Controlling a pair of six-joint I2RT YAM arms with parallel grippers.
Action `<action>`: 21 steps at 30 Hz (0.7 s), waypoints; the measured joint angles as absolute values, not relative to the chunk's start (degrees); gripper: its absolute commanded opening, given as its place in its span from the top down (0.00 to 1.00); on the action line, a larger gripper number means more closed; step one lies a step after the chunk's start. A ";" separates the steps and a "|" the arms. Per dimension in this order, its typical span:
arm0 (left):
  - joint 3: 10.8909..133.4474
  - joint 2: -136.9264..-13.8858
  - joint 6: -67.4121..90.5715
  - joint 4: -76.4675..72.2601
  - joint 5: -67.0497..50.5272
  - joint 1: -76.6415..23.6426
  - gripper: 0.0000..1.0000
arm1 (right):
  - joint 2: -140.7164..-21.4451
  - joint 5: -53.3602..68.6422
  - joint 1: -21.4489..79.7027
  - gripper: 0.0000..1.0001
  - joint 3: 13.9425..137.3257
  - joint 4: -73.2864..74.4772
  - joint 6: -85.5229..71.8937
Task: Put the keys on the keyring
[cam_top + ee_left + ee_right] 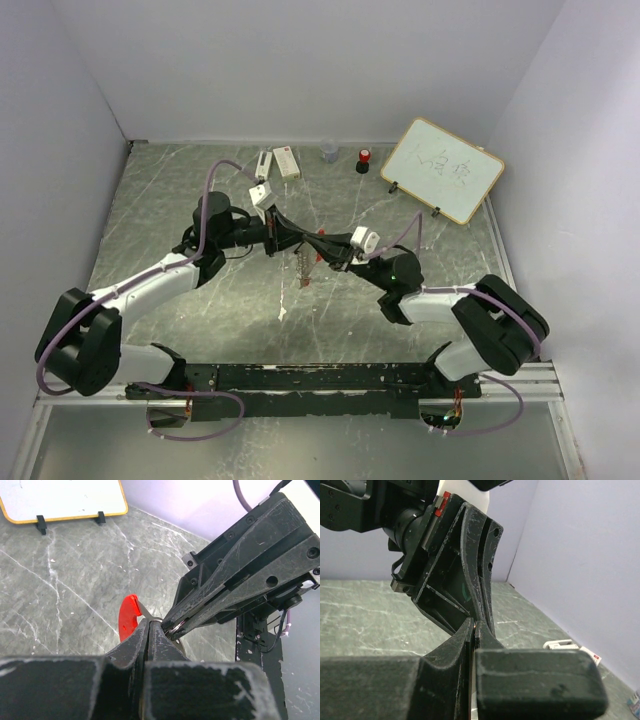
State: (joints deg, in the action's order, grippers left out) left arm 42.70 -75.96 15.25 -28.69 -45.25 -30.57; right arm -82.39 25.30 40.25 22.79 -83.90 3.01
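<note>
Jaws, left and right, meet tip-to-tip mid-air; both pinch the keyring (129, 617).

Pale lavender walls (300, 60) enclose a grey marbled tabletop (160, 210).

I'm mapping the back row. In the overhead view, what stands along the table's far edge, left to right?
white block → red-and-white box → clear cup → red-topped cylinder → whiteboard

Marbled table (150, 230) bears whiteboard (442, 168), white box (286, 162), red-topped cylinder (363, 160).
</note>
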 measured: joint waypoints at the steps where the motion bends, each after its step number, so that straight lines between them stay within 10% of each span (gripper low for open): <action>1: 42.70 -75.68 15.25 -28.58 -45.25 -30.57 0.93 | -82.83 25.32 40.25 1.00 22.79 -85.01 2.42; 7: 42.70 -74.65 15.22 -27.57 -45.21 -30.57 0.93 | -83.50 24.95 40.40 1.00 22.41 -87.33 0.38; 11: 42.72 -74.54 15.00 -26.13 -44.93 -30.59 0.93 | -82.81 21.30 40.53 0.69 20.05 -87.57 -0.45; 21: 44.66 -73.30 13.67 -22.41 -43.31 -30.63 0.93 | -65.80 12.32 40.27 0.68 16.16 -81.62 3.75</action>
